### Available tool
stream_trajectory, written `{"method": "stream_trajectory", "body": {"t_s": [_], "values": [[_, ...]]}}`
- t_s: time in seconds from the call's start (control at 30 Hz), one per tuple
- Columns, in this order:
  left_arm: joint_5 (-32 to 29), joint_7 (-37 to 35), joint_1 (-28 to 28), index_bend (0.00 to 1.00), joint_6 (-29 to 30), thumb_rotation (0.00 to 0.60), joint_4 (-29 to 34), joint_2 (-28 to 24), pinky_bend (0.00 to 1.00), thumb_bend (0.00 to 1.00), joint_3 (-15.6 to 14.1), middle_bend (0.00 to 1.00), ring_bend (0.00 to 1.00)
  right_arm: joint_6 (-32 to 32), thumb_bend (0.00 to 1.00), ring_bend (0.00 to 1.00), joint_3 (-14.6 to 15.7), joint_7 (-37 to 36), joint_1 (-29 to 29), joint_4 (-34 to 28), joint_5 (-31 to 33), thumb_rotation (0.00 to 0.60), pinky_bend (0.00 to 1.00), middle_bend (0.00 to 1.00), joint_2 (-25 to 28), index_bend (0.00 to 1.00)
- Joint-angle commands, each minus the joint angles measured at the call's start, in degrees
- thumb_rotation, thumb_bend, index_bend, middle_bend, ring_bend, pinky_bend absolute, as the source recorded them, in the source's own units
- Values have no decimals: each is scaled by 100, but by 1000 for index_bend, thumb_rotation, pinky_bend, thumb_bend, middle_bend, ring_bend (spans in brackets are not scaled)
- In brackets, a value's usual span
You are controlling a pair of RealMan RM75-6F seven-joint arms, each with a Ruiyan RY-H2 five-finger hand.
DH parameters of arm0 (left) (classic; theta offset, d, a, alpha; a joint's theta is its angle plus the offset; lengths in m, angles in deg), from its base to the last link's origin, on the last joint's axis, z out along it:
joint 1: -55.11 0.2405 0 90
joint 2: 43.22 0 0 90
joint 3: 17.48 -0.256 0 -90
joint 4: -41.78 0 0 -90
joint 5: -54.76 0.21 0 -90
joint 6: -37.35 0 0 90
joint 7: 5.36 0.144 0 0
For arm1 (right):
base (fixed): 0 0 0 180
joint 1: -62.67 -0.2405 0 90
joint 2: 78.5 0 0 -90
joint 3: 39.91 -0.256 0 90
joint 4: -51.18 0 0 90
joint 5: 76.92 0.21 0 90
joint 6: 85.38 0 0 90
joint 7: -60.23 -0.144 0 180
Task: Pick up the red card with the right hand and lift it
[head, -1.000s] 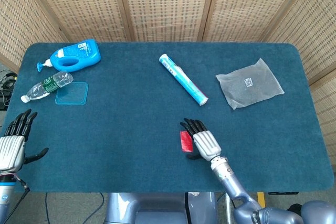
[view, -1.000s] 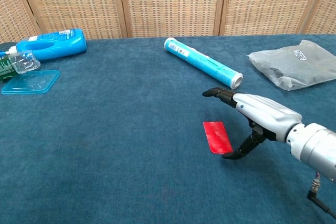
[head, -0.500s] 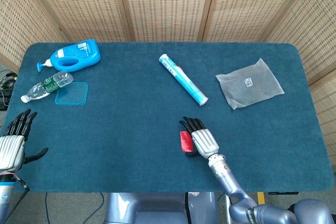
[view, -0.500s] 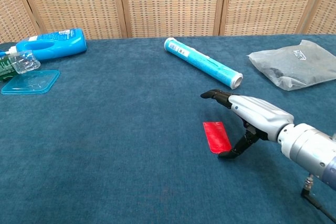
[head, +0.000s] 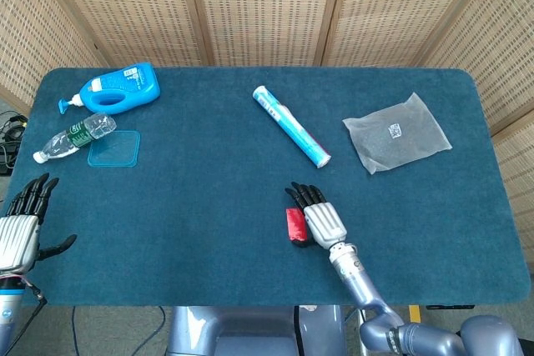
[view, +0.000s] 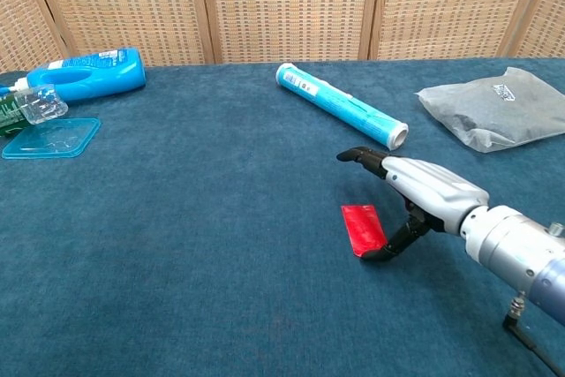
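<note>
The red card (head: pixel 292 223) (view: pixel 361 227) lies on the blue table cloth near the front edge, right of centre. My right hand (head: pixel 322 221) (view: pixel 418 193) hovers low just right of it, palm down. Its fingers (view: pixel 356 156) reach out above the cloth past the card's far end, and its thumb (view: pixel 381 252) curls in against the card's near right corner. The card still looks flat on the cloth, and the hand has no grip on it. My left hand (head: pixel 20 233) hovers spread at the table's front left edge, holding nothing; the chest view does not show it.
A light blue tube (head: pixel 291 126) (view: pixel 341 115) lies diagonally behind the card. A clear plastic bag (head: pixel 395 132) (view: pixel 494 108) sits at the right. Far left are a blue pump bottle (head: pixel 122 89) (view: pixel 85 74), a water bottle (head: pixel 76 136) and a clear blue lid (head: pixel 114 148) (view: pixel 51 139).
My right hand has slid a little left toward the card, and its thumb has closed in against the card's near right corner. The left hand has not moved.
</note>
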Motion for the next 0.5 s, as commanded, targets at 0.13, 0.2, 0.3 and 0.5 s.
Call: {"method": "stream_trajectory", "body": {"t_s": [0.13, 0.2, 0.3, 0.5], "values": [[5, -7, -1, 0, 8, 600, -3, 3, 104, 189, 4, 0, 0, -63, 427, 0, -42, -14, -14, -6, -4, 600, 0, 0, 6, 0], [7, -8, -1, 0, 9, 600, -4, 5, 104, 190, 3, 0, 0, -99, 446, 0, -54, 1, -14, -42, -13, 600, 0, 0, 30, 0], [15, -3, 0, 0, 14, 600, -4, 9, 104, 190, 0, 0, 0, -180, 447, 0, -74, 11, -2, -140, -35, 600, 0, 0, 90, 0], [25, 8, 1, 0, 25, 600, 6, 11, 104, 189, -2, 0, 0, -352, 439, 0, -41, -7, 67, -466, -127, 600, 0, 0, 286, 0]]}}
